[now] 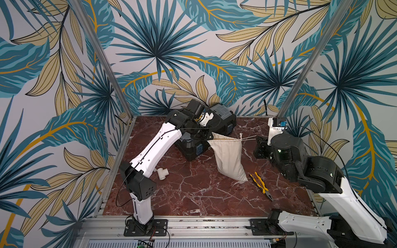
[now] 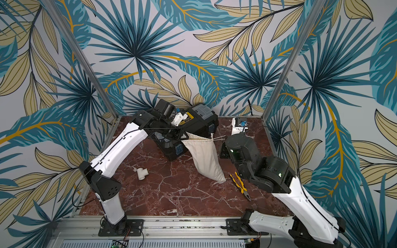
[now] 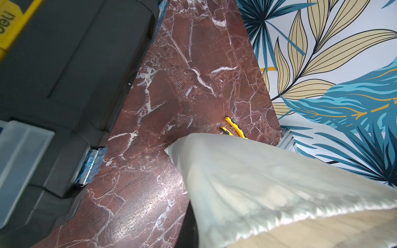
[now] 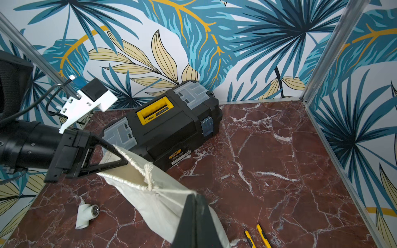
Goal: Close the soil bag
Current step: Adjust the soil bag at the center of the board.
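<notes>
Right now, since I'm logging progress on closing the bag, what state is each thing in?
soil bag: mouth partly open, held up, bottom on the table.
left gripper: shut on the soil bag's hem.
right gripper: shut on the cord.
cord: pulled taut.
toolbox: lid shut.
pliers: lying flat, handles apart.
pipe tee: lying loose on the table.

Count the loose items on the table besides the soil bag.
3: black toolbox at the back, white pipe tee left of the soil bag, pliers beside its bottom corner on the right. Others may be hidden.
</notes>
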{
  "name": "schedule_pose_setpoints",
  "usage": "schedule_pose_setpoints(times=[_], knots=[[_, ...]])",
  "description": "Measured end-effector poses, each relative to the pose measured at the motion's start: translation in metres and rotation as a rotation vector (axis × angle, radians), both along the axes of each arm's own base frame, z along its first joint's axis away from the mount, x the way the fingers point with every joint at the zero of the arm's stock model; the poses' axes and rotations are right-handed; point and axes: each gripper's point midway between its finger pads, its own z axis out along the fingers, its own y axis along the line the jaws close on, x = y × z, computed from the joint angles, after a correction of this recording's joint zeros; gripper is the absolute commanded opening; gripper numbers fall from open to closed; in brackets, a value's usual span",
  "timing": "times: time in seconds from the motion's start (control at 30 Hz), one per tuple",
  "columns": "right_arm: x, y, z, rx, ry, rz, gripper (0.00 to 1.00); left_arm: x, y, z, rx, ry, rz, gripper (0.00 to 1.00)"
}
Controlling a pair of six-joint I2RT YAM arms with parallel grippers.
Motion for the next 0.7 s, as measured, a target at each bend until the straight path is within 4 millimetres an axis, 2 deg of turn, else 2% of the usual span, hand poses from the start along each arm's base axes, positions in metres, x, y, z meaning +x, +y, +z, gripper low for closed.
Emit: schedule_pose_setpoints(times=[0.13, 0.2, 0.33, 0.53, 0.7], knots=[[0.011, 0.000, -0.013, -0.023, 0.001, -0.031, 0.00, 0.000, 0.002, -0.009, 0.007, 0.027, 0.007, 0.14], [0.018, -0.002, -0.014, -0.029, -0.007, -0.047, 0.00, -0.001, 0.002, -0.013, 0.003, 0.044, 0.003, 0.15], [0.030, -0.001, -0.006, -0.019, -0.041, -0.035, 0.00, -0.002, 0.000, -0.019, -0.011, 0.065, -0.009, 0.16], [0.051, 0.015, 0.009, -0.003, -0.105, 0.028, 0.00, -0.001, 0.001, -0.018, -0.020, 0.066, -0.009, 0.16], [0.066, 0.017, 0.003, -0.012, -0.134, 0.066, 0.00, 0.001, -0.001, -0.019, -0.045, 0.079, -0.007, 0.16]])
